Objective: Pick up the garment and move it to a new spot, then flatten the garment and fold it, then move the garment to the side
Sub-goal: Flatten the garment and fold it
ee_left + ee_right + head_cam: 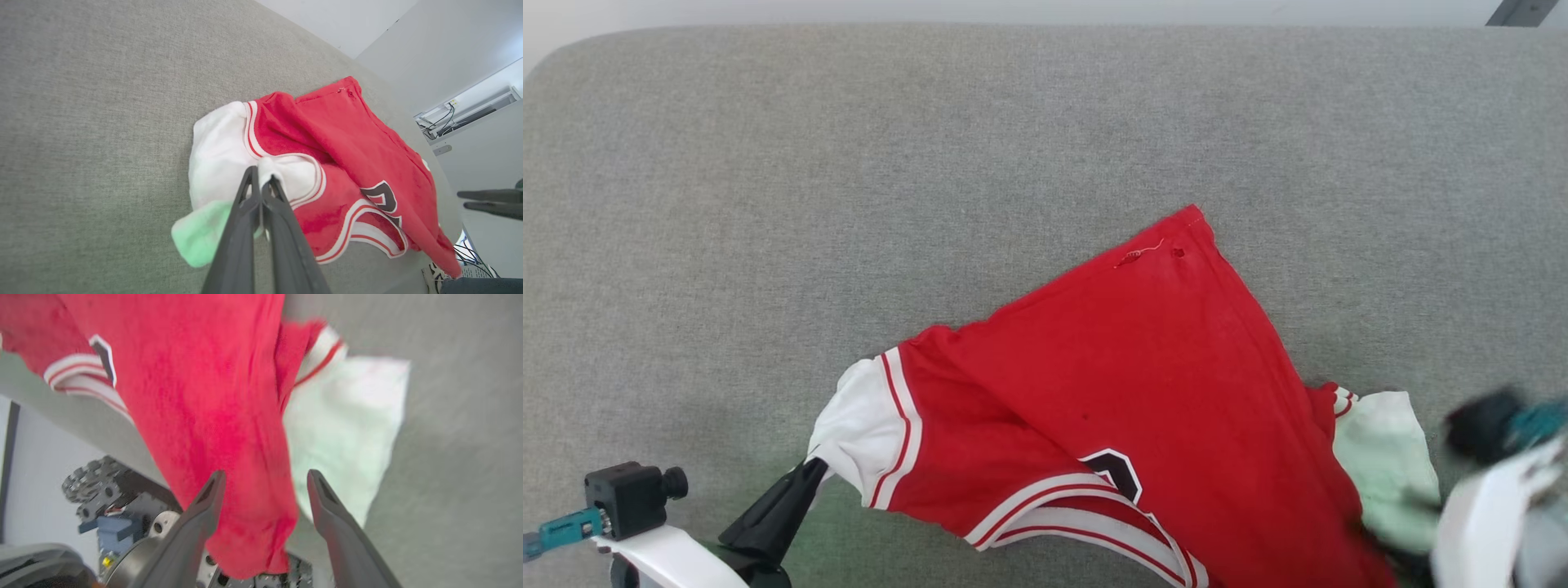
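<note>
At the near edge of a grey padded surface (768,163), the left gripper (260,176) rose from the lower left with its two dark fingers pressed together, pinching a fold of the white left sleeve (858,425) of the garment (1143,384). At the lower right, the right gripper (264,475) stood with its fingers spread wide. Red cloth lay loosely between them, and neither finger squeezed it, so this gripper had hold of nothing (in the head view that arm was a pale, blurred shape).

The garment, a red jersey, lay rumpled along the near edge, right of the middle. Its lower part spilled over that edge, in front of the robot's base. White bands with red stripes curved across its near side, and part of a black, white-outlined printed character (1115,474) showed just above them. The other white sleeve (1388,457), tinted pale green, lay flat beside the jersey's right side, close to the right gripper.

Farther back, one red corner of the garment pointed toward the far edge and stopped well short of it. Beyond it the grey cloth ran bare to the rounded far-left corner.
</note>
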Available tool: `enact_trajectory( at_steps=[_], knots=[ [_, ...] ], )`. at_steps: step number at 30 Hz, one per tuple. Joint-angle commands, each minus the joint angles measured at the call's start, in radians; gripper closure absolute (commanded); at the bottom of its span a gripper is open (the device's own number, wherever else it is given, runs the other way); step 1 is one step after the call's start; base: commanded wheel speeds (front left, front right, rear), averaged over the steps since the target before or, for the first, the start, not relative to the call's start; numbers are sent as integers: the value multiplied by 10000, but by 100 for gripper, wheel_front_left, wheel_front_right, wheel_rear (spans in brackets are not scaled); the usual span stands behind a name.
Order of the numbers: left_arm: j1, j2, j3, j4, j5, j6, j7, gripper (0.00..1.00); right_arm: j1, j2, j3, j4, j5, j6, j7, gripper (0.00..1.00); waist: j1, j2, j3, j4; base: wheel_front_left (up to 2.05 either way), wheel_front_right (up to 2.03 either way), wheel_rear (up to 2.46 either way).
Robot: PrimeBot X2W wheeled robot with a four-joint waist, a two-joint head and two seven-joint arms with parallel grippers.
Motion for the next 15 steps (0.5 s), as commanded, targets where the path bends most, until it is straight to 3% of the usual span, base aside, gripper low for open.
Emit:
enact_trajectory(
  at_steps=[1,4,7,9,15],
  knots=[
    [42,-89,61,-58,70,23,-21,100,-757,-251,-273,-284,51,-6,-98,0,0,-1,50,30,0,0,0],
    [-94,-158,28,-192,143,23,-21,100,-2177,-472,-466,-343,-85,-6,-239,0,0,-1,278,140,0,0,0],
    [-375,-218,-12,-362,225,23,-21,100,-4660,-504,-35,438,-457,-6,-851,0,0,-1,809,331,0,0,0],
    [-482,-229,-48,-413,265,23,-21,100,-5273,-490,191,743,-593,-6,-1040,0,0,-1,967,394,0,0,0],
    [-1267,-390,-372,-629,414,23,-21,100,-7903,-456,1679,3431,-1398,-6,-1541,0,0,-1,1766,882,0,0,0]
  ],
)
